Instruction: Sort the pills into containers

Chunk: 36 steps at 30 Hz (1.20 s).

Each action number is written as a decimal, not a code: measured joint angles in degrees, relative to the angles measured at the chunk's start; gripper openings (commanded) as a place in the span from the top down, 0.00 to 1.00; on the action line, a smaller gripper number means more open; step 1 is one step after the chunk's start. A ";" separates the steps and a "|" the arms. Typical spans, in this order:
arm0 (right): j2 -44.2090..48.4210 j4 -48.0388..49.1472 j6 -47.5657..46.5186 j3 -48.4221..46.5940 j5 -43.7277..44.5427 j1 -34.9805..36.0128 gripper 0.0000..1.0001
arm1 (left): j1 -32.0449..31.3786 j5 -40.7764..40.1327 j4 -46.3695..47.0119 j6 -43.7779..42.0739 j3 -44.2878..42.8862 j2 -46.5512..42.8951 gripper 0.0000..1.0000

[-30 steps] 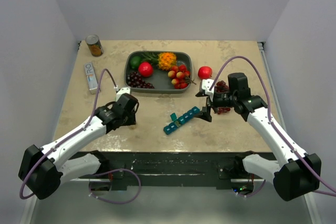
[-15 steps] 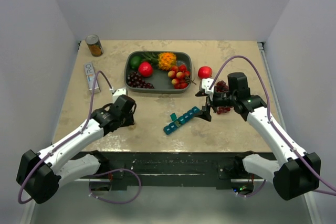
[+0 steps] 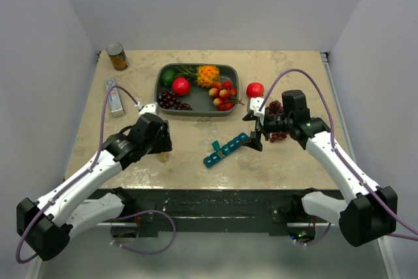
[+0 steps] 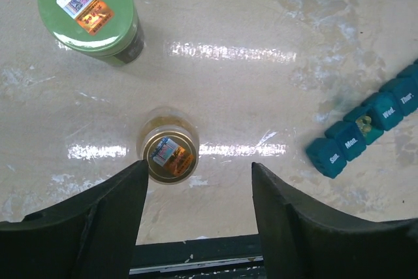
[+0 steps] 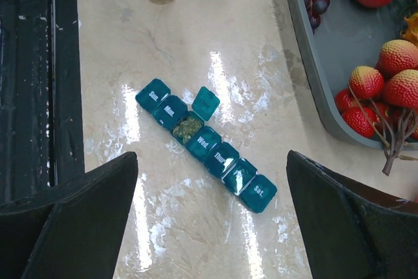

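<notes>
The left gripper [image 4: 199,184] is hovering, jaws spread wide, over a small gold-capped bottle [image 4: 169,155]. The right gripper [image 3: 255,133] is hanging released above the teal pill organiser [image 5: 206,146], which is lying near the table's [image 3: 294,161] front edge with one lid open.

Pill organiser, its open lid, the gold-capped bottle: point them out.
Pill organiser [image 5: 202,143]: right wrist view, on the Wed. lid.
Open lid [image 5: 205,103]: right wrist view, middle of flap.
Gold-capped bottle [image 4: 170,155]: left wrist view, on its cap.
</notes>
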<state>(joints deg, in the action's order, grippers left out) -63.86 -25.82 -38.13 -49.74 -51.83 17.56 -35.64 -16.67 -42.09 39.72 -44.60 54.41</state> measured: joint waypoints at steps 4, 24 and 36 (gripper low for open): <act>-0.42 -0.02 -0.17 0.07 0.02 0.00 0.02 | 0.00 1.86 -0.68 -2.08 -1.70 -0.63 0.28; -9.11 -11.72 -31.65 -1.77 3.98 2.23 0.26 | 0.00 28.65 21.40 -14.34 -0.74 7.85 0.60; -22.29 -12.00 -42.84 -4.70 19.12 14.27 0.24 | 0.00 28.41 33.03 -13.79 -0.66 23.87 0.71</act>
<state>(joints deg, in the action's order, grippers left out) -86.15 -37.82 -80.97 -54.43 -32.71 31.83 -35.64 11.75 -9.06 25.93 -45.25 78.28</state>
